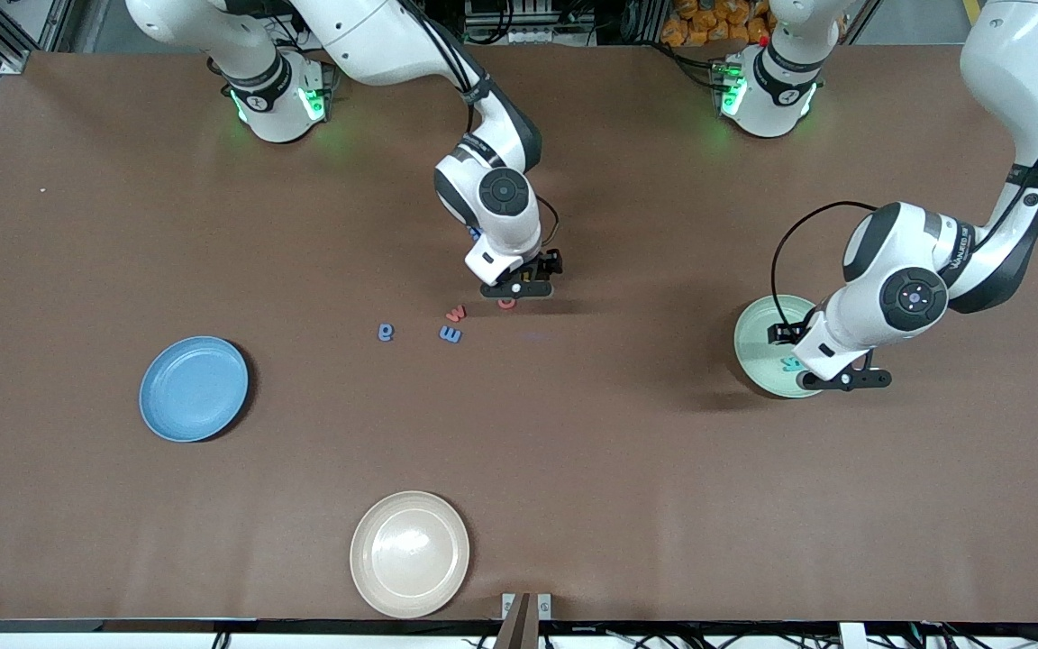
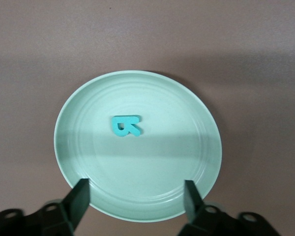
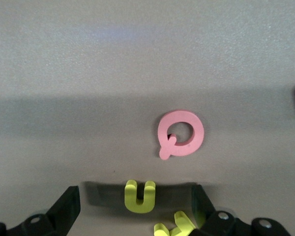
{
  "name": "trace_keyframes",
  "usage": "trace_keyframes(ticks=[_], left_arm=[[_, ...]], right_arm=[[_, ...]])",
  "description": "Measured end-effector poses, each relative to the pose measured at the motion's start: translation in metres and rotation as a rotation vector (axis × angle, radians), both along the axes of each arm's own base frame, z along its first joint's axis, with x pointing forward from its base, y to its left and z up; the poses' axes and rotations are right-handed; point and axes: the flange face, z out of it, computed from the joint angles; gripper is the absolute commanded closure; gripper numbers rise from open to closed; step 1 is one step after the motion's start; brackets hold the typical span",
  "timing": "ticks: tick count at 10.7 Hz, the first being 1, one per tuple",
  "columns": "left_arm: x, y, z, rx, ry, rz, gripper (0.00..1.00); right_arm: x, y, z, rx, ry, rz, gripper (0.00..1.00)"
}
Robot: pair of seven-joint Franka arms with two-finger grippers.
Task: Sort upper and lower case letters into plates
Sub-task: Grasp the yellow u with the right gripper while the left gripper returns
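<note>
Right gripper (image 1: 517, 290): I have it low over the middle of the table, fingers spread and empty, straddling a yellow U (image 3: 139, 195) with a second yellow letter (image 3: 174, 226) just beside it

Left gripper (image 1: 846, 379): I see it hanging over the mint plate (image 1: 758, 338), fingers apart, nothing between them

Letters still loose: pink Q (image 3: 181, 133) flat on the table near the U; a red w (image 1: 455, 314), a blue E (image 1: 450, 334) and a blue a (image 1: 385, 333) lie toward the right arm's end from it

Letter already sorted: teal R (image 2: 126, 125) lies in the mint plate, close to its middle

Blue plate (image 1: 193, 388): bare as far as I can see, toward the right arm's end

Cream plate (image 1: 409, 553): nearest the front camera

Handling: I judge the pieces light, thin and probably foam, though the view leaves the material uncertain; they may slide when nudged

Where to grip: across the U's two outer edges, fingertips right down at the tabletop
</note>
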Motion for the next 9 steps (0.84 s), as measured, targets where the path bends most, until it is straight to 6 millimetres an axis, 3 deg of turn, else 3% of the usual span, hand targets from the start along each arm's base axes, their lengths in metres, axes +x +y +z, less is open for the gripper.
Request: trace_keyframes(ticks=[1, 2, 3, 8, 9], left_arm=[[0.001, -0.004, 0.003, -0.003, -0.005, -0.005, 0.0], [0.001, -0.01, 0.006, -0.007, -0.012, -0.014, 0.0], [0.002, -0.017, 0.01, -0.012, -0.019, -0.023, 0.0], [0.002, -0.051, 0.035, -0.068, -0.044, -0.04, 0.0], [0.002, -0.059, 0.041, -0.086, -0.049, -0.04, 0.05]], right_arm=[[0.0, 0.0, -0.001, -0.001, 0.001, -0.001, 0.17], [-0.001, -0.001, -0.001, -0.002, 0.002, -0.002, 0.86], [0.0, -0.001, -0.001, -0.002, 0.002, -0.002, 1.0], [-0.001, 0.005, 0.009, 0.015, -0.006, -0.002, 1.0], [0.0, 0.005, 0.008, 0.014, -0.007, -0.004, 1.0]])
